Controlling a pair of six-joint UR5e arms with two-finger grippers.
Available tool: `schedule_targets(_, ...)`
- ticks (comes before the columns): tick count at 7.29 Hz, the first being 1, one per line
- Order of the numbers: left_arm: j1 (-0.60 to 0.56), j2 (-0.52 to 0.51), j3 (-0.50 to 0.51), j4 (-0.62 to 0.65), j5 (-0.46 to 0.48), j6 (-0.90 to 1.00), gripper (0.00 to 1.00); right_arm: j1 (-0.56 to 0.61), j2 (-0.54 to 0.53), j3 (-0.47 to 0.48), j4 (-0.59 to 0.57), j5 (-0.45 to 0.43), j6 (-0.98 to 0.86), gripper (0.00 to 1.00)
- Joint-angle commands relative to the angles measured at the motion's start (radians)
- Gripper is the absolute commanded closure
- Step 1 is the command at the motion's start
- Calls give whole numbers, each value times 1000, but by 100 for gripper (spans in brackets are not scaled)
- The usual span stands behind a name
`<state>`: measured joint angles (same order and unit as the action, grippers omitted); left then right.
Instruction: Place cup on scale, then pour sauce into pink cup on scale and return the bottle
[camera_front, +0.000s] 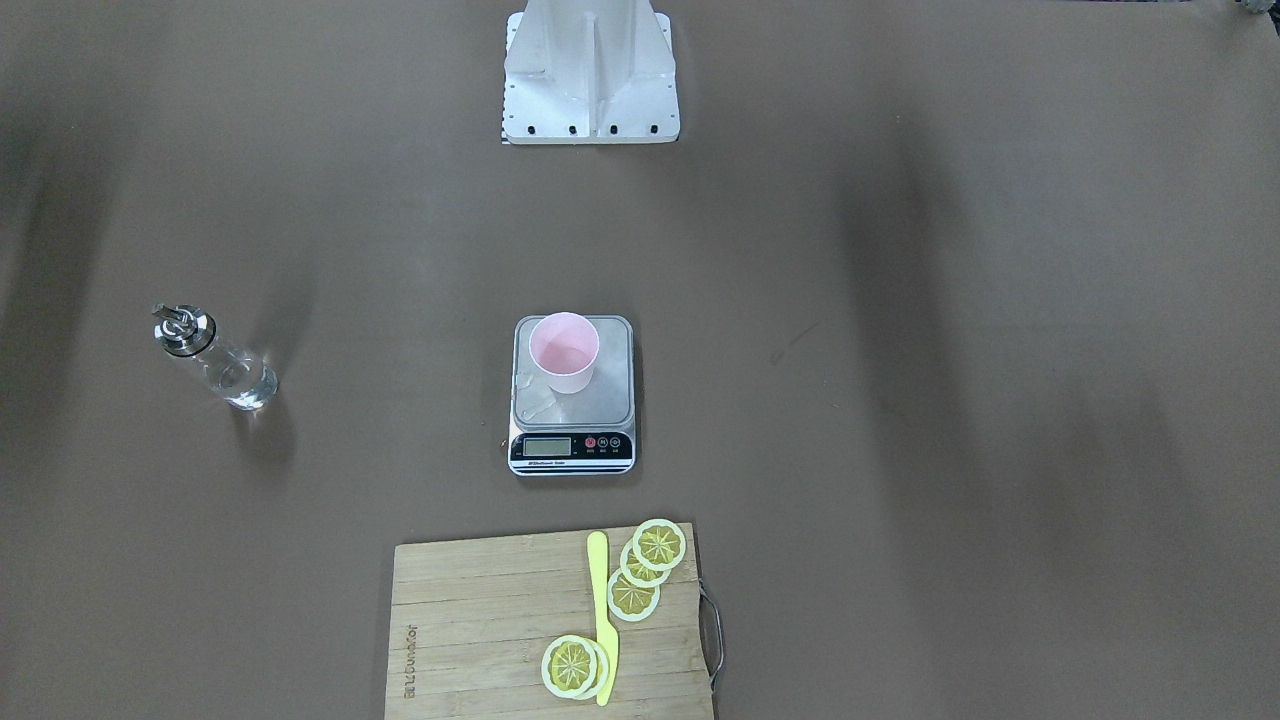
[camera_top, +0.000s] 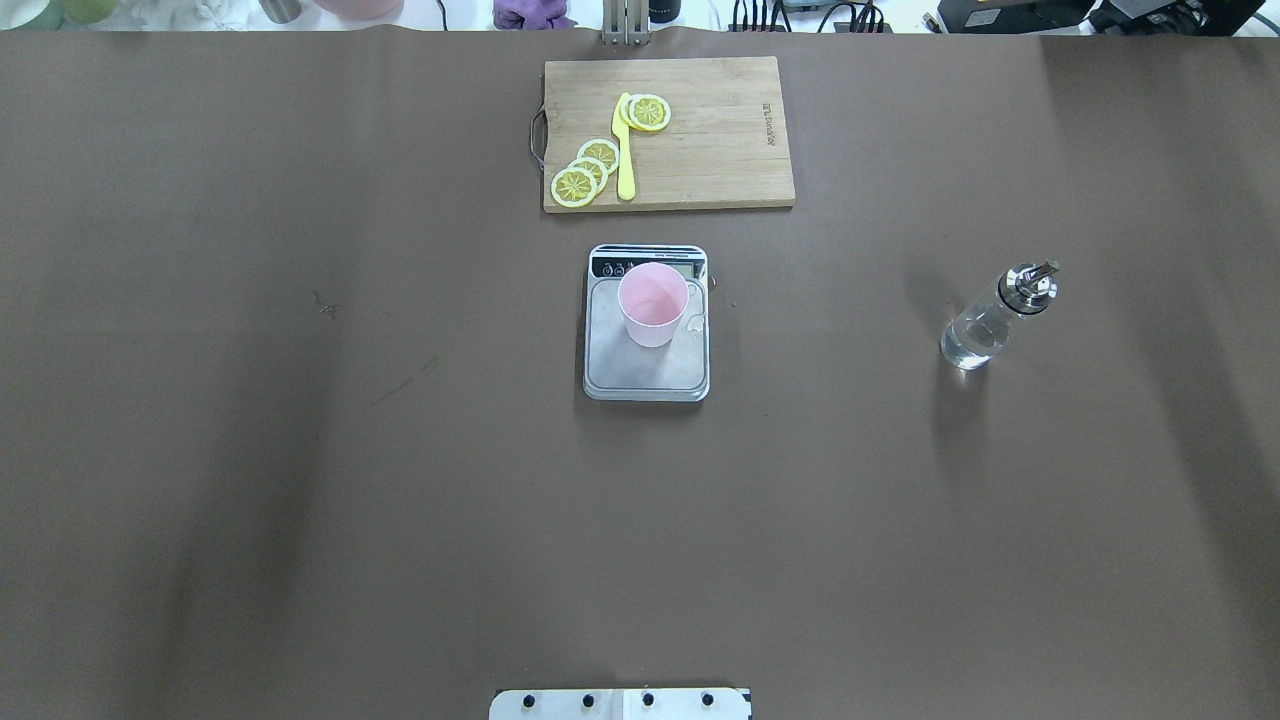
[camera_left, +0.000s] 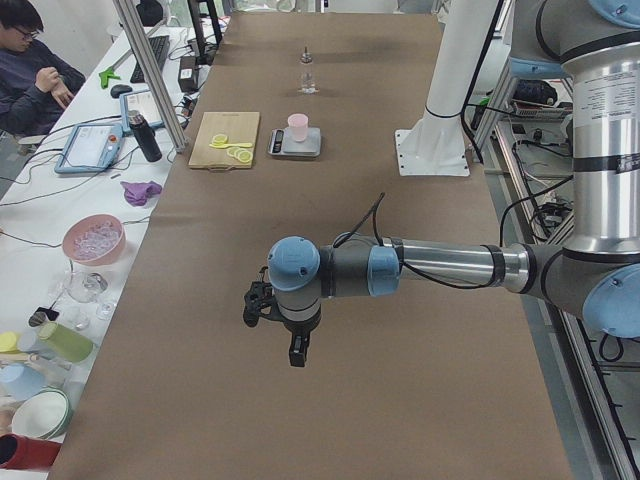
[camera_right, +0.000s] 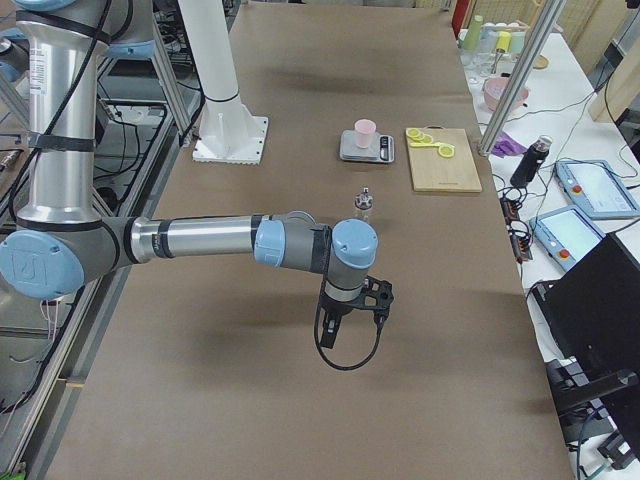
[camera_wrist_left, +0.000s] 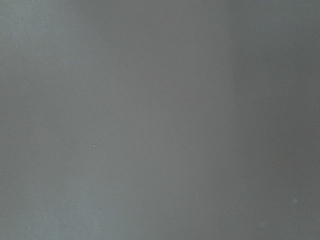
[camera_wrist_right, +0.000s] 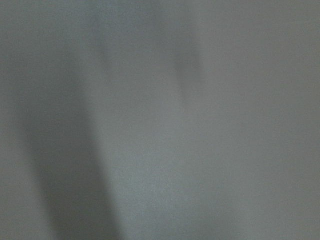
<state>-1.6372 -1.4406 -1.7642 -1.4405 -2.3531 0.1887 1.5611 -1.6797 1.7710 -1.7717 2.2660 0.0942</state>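
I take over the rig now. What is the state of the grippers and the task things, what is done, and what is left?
Left gripper and right gripper: far from the things; open or shut cannot be told.
Cup stands on the scale: placing is done.
Bottle stands upright on the table, on the robot's right.
Pouring: cannot tell if done; check the cup first.

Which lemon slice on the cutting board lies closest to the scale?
The end slice of the overlapping row of three beside the yellow knife, at the corner of the cutting board facing the scale. The pair across the knife lies farther back.
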Motion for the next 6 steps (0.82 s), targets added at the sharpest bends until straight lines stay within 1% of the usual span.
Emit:
schedule_targets(1,0,0,0,0,0,0,2,-1,-5,-15,58,-6,2,0)
schedule_targets(4,0,-1,-1,0,0,0,2,-1,-9,-27,95,-13,-8,0)
schedule_targets(6,0,-1,-3,-1,0,0,2,-1,-6,-13,94,-46,-8,0)
